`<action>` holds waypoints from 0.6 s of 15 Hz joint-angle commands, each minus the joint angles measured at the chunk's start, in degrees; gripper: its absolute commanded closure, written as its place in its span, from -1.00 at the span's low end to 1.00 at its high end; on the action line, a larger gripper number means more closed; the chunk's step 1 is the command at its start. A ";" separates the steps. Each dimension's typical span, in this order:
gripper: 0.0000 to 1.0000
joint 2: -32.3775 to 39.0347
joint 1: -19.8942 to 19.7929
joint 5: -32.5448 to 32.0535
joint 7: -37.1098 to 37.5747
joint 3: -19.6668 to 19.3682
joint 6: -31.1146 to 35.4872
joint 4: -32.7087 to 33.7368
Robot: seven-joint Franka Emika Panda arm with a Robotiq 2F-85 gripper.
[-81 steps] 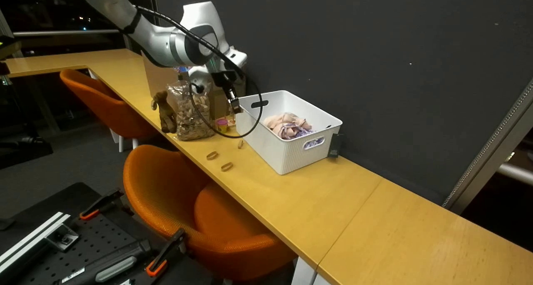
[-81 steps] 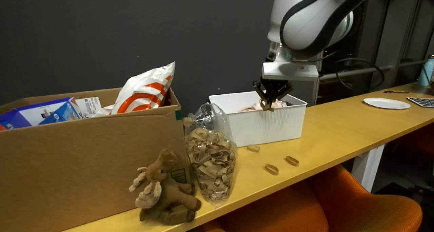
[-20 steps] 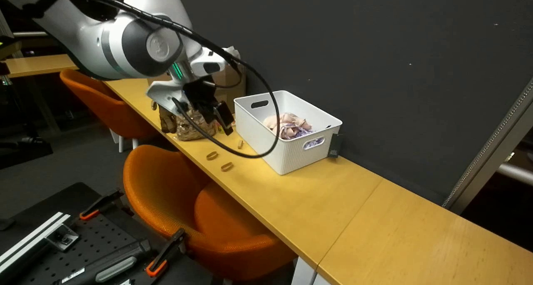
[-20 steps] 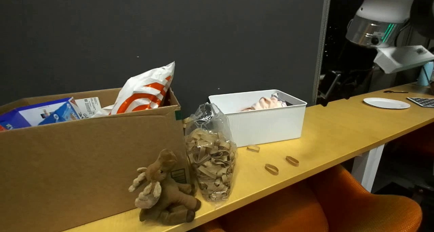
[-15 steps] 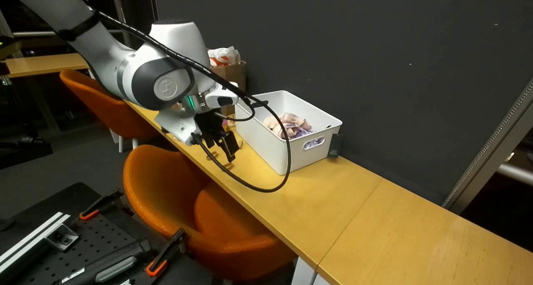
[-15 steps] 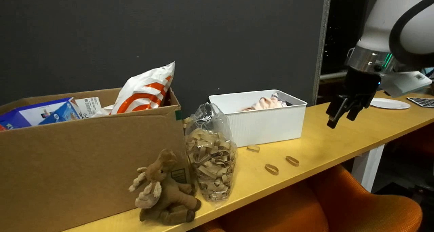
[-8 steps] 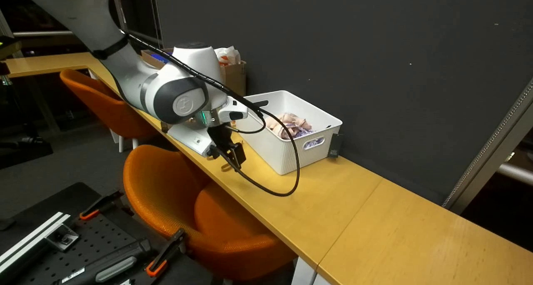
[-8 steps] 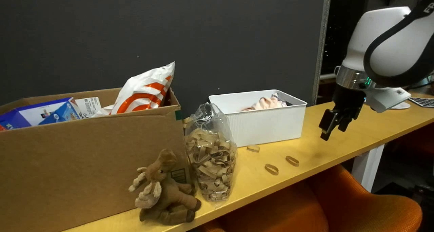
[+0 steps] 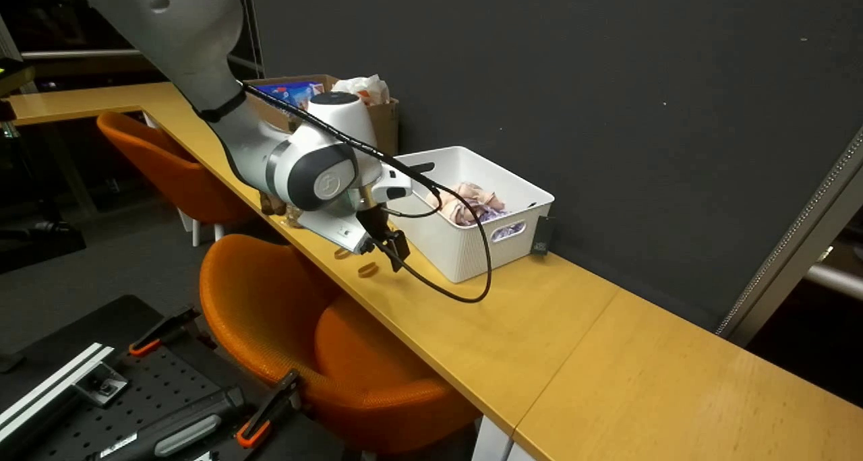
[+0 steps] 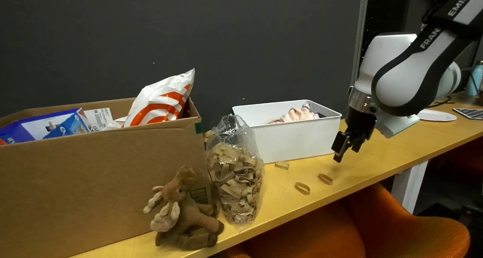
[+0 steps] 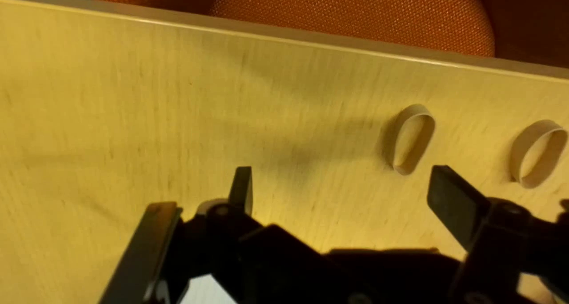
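Note:
My gripper [image 11: 340, 179] stands open with nothing between its fingers. It hovers low over the yellow table. The nearest tan rubber band [image 11: 421, 146] lies just ahead of the right fingertip in the wrist view, not touched. A second band [image 11: 521, 150] rests farther right there. In an exterior view the gripper [image 10: 346, 155] is to the right of both, and a third band [image 10: 288, 165] lies by the white bin [image 10: 298, 141]. Pink and purple cloth [image 9: 468, 201] sits in that bin.
A clear bag of bands [image 10: 237, 186], a plush moose [image 10: 188, 216] and a full cardboard box [image 10: 105, 182] stand to the left. Orange chairs [image 9: 263, 313] line the table's front edge. A white plate [image 10: 437, 115] lies farther right. My arm's cable loops beside the bin.
Seconds ago the gripper was shut near the bin, seemingly on a tan band; now it is open without it. Over the last second it came down toward the loose bands.

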 commanded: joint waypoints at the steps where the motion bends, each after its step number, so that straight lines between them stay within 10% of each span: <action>1: -1.00 5.66 0.28 1.14 0.11 0.95 1.64 5.33; 8: -1.00 11.71 4.62 0.49 3.31 -0.27 1.29 10.64; 9: -0.59 12.22 4.86 0.59 3.65 -0.26 1.07 11.26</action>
